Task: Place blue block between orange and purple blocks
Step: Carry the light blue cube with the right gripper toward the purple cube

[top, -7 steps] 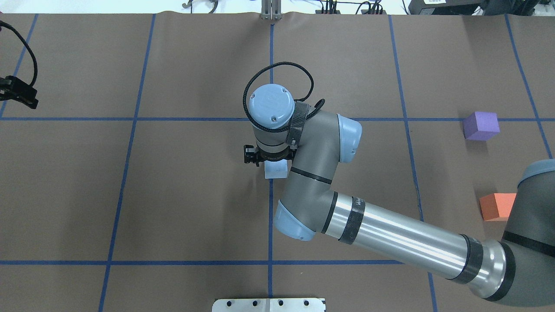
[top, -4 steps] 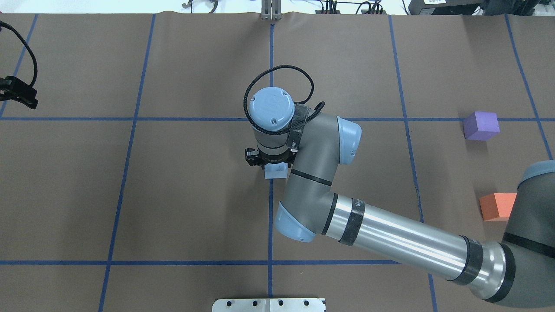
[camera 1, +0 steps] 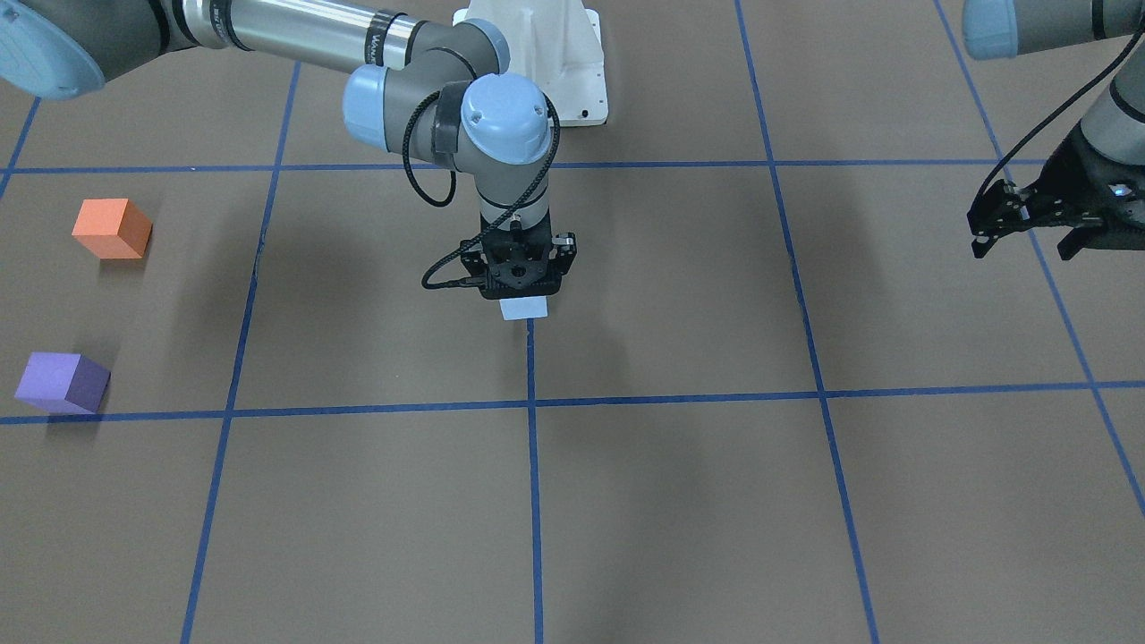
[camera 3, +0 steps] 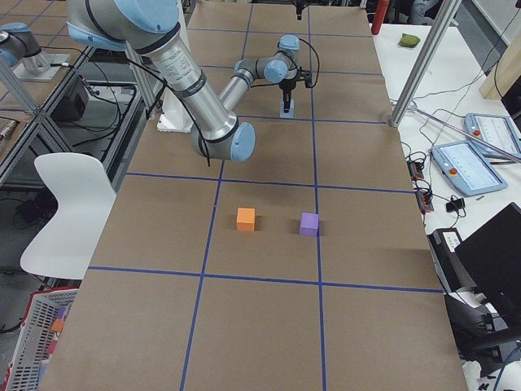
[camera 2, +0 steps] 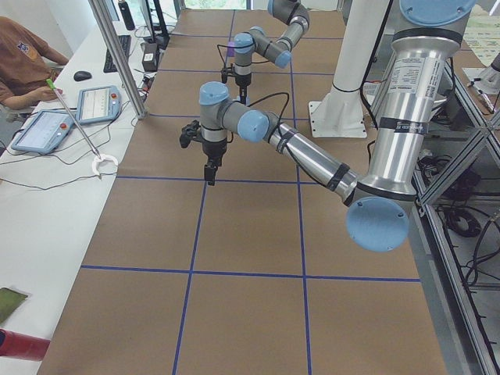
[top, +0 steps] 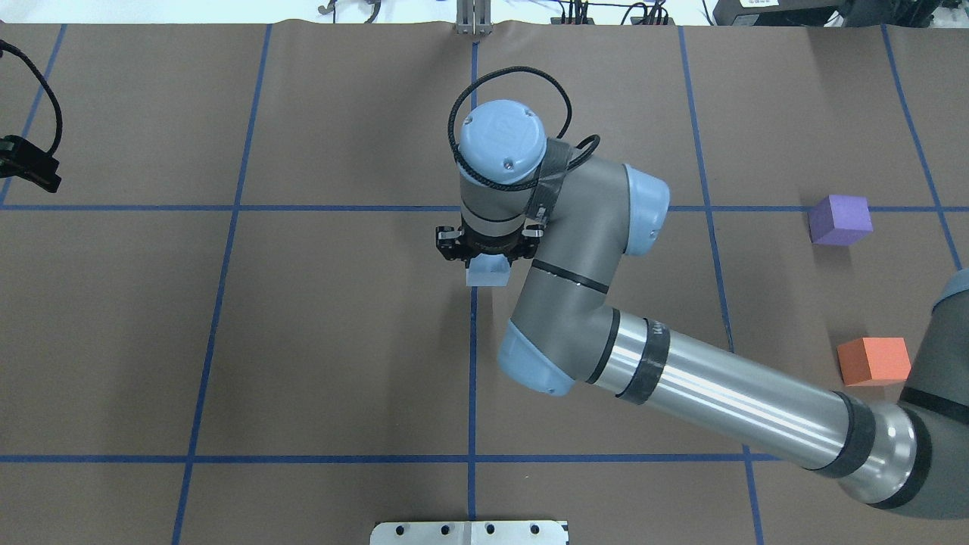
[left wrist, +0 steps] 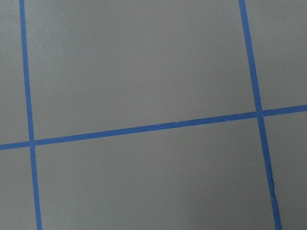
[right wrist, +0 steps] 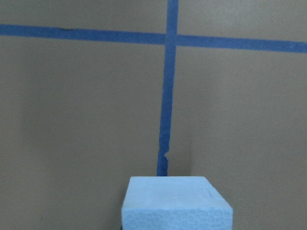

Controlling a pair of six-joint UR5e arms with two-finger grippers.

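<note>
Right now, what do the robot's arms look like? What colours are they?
The right arm and left arm match: shiny silver tubes, grey joints, light-blue round caps and black bands. A black cable loops by the right wrist. The right gripper and left gripper are black, with two fingers each.

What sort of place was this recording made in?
Probably a robotics lab: a robot arm over a papered table with a blue tape grid, teach pendants on a side bench, and a seated operator beside them.
</note>
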